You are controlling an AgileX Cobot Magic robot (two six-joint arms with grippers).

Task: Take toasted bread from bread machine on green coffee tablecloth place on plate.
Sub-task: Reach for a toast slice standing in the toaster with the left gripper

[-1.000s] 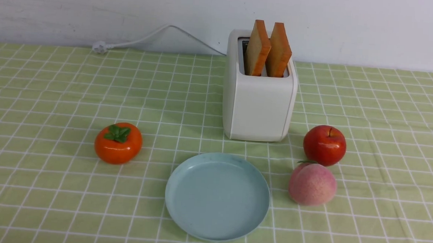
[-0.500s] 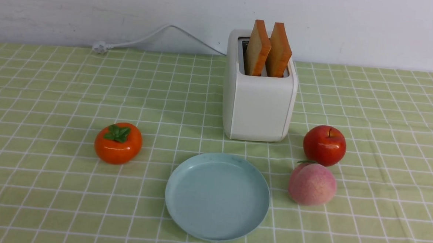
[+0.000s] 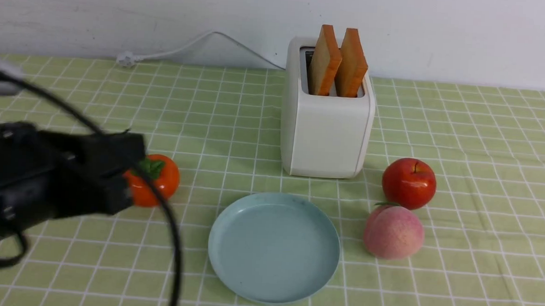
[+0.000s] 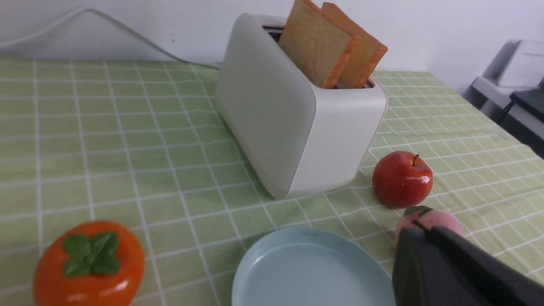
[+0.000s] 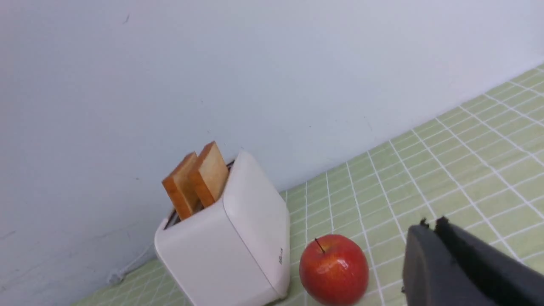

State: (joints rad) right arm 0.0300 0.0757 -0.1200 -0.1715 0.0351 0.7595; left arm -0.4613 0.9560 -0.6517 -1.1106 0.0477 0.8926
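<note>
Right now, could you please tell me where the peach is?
In the front view, the peach sits on the robot's right, beside the plate and just in front of the apple.

toaster (image 5: 238,255) side: tiny grey logo (image 5: 278,256), unreadable
readable text elsewhere: none, all views

The left arm (image 3: 42,178) extends low across the left side of the front view, blurred, its dark body pointing toward the right. The left pincer (image 4: 420,233) has both jaws pressed together with nothing between them. The right pincer (image 5: 432,227) has its jaws slightly open and empty.
</note>
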